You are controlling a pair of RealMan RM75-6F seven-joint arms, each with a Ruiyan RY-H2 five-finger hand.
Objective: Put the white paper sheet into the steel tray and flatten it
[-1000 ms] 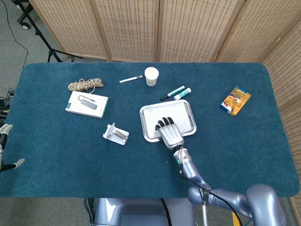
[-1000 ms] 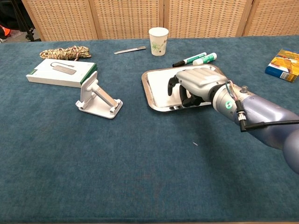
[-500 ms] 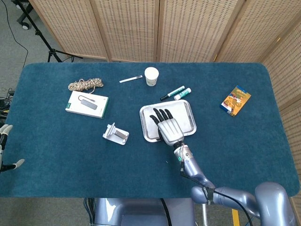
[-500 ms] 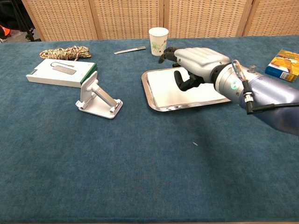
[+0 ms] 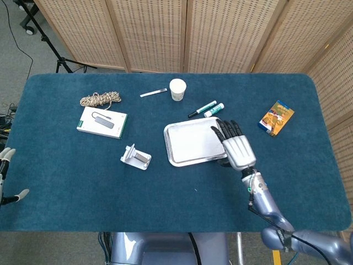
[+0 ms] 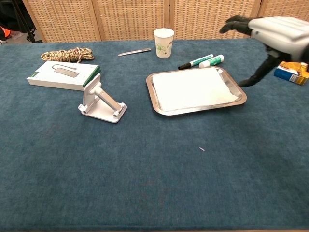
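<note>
Your robot's right hand (image 5: 237, 148) has a pale silver-white shell across its back and black fingers (image 5: 227, 130). Behind it, the wrist narrows to a glossy blue-grey metallic forearm (image 5: 263, 201), with a small green mark near the wrist and a thin black cable running along it. At the head view's left edge, your left hand (image 5: 5, 175) shows only as pale whitish fingertips.
</note>
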